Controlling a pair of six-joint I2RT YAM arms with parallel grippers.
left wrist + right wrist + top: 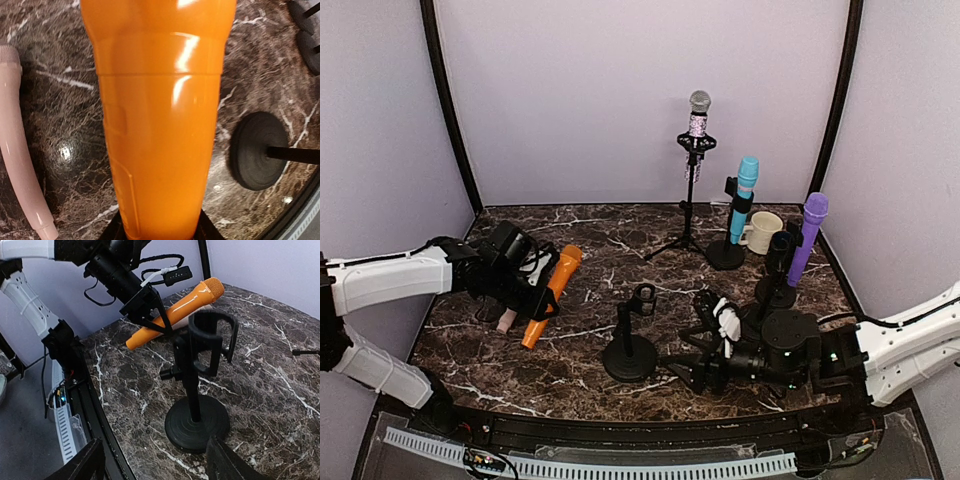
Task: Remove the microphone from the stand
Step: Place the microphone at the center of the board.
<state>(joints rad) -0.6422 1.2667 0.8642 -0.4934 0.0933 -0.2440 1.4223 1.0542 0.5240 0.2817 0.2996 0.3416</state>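
My left gripper [544, 298] is shut on the orange microphone [553, 290] and holds it tilted, low over the left of the marble table. The microphone fills the left wrist view [160, 125], with the black fingers [116, 231] at its sides. It also shows in the right wrist view [175, 312], away from the stand. The short black stand [630, 345] stands at centre front; its clip [210, 342] is empty. My right gripper [155, 470] is open, low beside the stand's round base [197, 427], right finger close to it.
A pale pink tube-like object [20, 165] lies on the table left of the orange microphone. Behind are a silver microphone on a tripod [698, 120], a teal microphone on a stand [743, 200], a purple one [808, 235] and a cream mug [761, 232].
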